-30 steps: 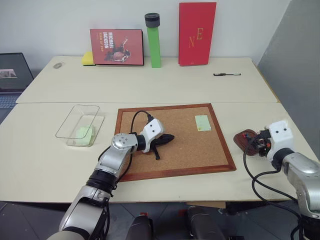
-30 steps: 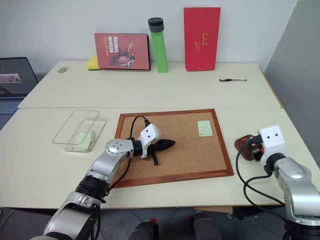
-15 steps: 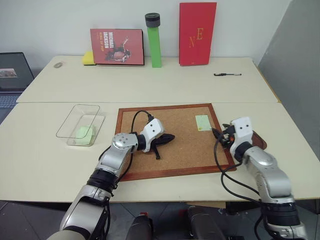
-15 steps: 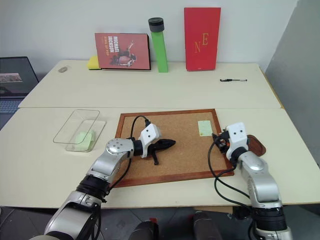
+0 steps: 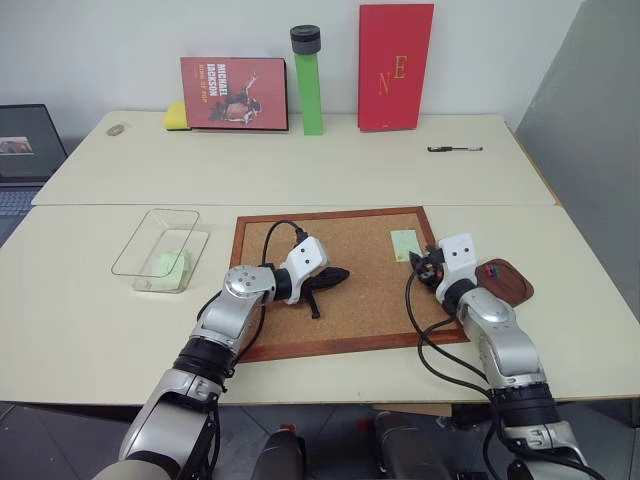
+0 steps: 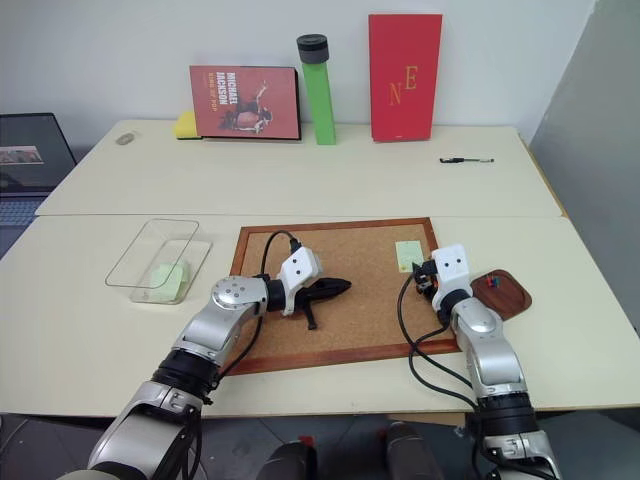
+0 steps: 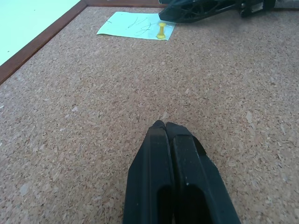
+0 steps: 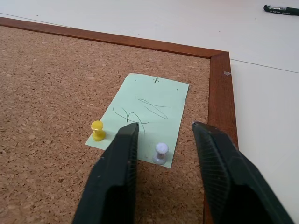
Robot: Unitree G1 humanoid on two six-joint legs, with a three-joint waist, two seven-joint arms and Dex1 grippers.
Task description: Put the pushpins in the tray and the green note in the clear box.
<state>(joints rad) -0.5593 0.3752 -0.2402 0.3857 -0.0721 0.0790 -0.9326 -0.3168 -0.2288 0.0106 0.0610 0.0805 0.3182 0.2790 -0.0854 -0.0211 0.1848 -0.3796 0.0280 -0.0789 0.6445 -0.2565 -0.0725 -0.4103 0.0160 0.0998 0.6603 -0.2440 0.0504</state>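
Observation:
The green note (image 8: pixel 148 109) lies on the corkboard (image 5: pixel 350 300) near its right edge, held by a yellow pushpin (image 8: pixel 97 130) and a pale pushpin (image 8: pixel 161 152). My right gripper (image 8: pixel 164 128) is open just over the note, and the pale pin stands between its fingers, untouched. The small brown tray (image 5: pixel 508 285) sits to the right of the board with tiny coloured pushpins (image 5: pixel 488 269) in it. At the left stands the clear box (image 5: pixel 150 235) with a green slip (image 5: pixel 170 265) inside. My left gripper (image 7: pixel 163 126) rests shut on the middle of the cork, empty.
A tall green cylinder (image 5: pixel 306 80), a red book (image 5: pixel 395 65), an album cover (image 5: pixel 233 92) and a yellow sponge (image 5: pixel 176 117) line the far wall. A pen (image 5: pixel 455 149) lies at the back right. A laptop (image 5: pixel 25 150) sits at the far left.
My right gripper has swung left from the tray to the green note on the corkboard, uncovering the tray. The left arm has not moved.

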